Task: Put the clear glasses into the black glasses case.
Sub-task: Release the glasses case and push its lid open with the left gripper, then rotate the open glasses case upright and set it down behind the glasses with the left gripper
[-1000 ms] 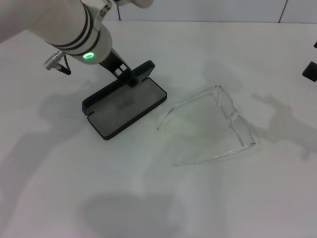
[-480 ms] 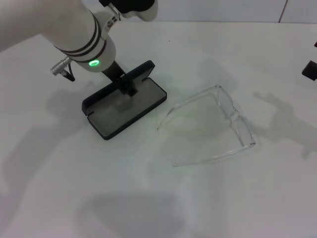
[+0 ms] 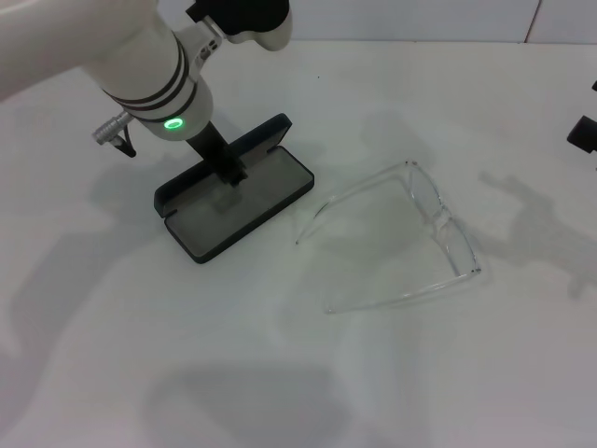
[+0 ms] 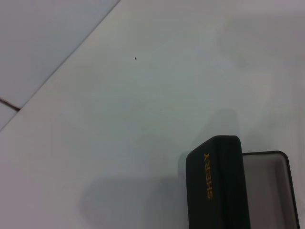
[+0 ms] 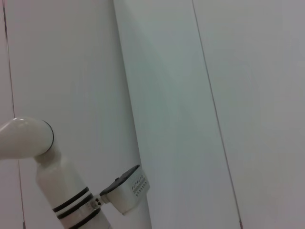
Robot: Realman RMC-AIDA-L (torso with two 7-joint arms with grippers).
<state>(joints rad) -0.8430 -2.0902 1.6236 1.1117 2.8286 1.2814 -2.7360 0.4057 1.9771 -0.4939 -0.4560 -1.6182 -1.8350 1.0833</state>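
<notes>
L claw point(image 3: 231, 175) over open case point(image 3: 238, 205)

- I see the black glasses case point(image 3: 235, 191): matt black shell, dull grey lining.
- The clear glasses point(image 3: 410, 233): glossy, transparent plastic.
- The table point(image 3: 280, 355): smooth, matt white.

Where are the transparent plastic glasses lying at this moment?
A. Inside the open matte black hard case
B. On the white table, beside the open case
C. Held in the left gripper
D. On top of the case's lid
B: the transparent plastic glasses rest unfolded on the white table, apart from the open black case, whose grey lining is bare.
</notes>
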